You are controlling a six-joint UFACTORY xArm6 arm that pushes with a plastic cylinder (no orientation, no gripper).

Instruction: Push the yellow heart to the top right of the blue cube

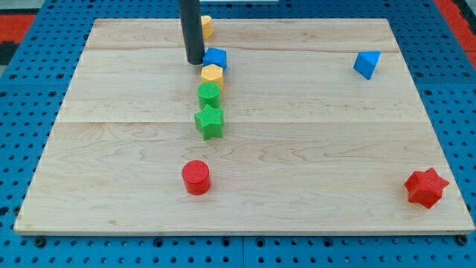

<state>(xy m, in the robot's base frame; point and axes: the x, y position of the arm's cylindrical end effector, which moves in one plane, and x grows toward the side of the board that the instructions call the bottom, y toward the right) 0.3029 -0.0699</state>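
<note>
My tip (195, 61) rests near the board's top edge, just left of the blue cube (216, 57); it is a bare rod with no pincer to open or close. The yellow heart (206, 27), partly hidden behind the rod and so only probably a heart, sits by the top edge, above the cube. Below the cube run a yellow hexagon (212, 74), a green cylinder (209, 94) and a green star (210, 121).

A pale wooden desk (312, 149) is carrying a column near its top: yellow heart (207, 27), blue cube (216, 57), yellow hexagon (212, 74), green cylinder (209, 94), green star (210, 121). A red cylinder (196, 177), red star (426, 187) and blue triangular block (366, 64) are lying well apart.
</note>
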